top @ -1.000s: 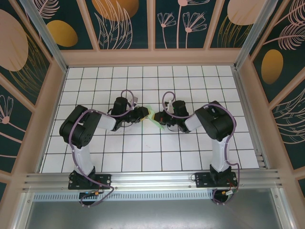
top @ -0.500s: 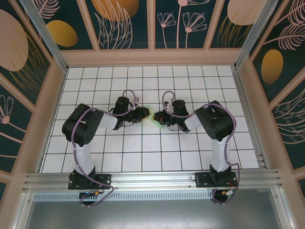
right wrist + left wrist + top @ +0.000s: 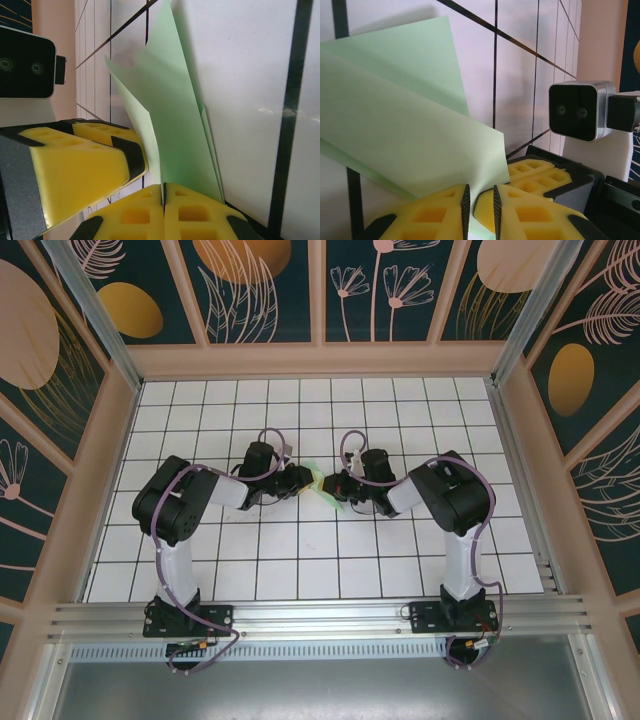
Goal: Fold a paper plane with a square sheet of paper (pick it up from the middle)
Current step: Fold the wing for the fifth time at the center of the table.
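From above, both arms reach in to the middle of the bench and meet nose to nose, with the paper as a small green sliver between them. The left hand is just to its left and the right hand just to its right, so neither arm is the nearer one. The sliver seems to run near to far, across the line joining the two hands, though they cover most of it. The right wrist camera tells me far more. There the right hand's yellow pads are pressed flat together with the paper rising out of the seam, so I read that hand as clamped on the paper. I can also see it is folded, with several layers fanning apart, which the overhead view hides. The left wrist camera shows the left hand's pads standing a narrow slit apart, with the lower edge of the paper dropping into that slit. The gap looks wider than the paper is thick, so I judge this hand nearly closed around the edge but not pinching it. The next move depends on that edge sitting squarely between the left pads. The bench grid behind the paper does not tell me whether it rests on the bench.
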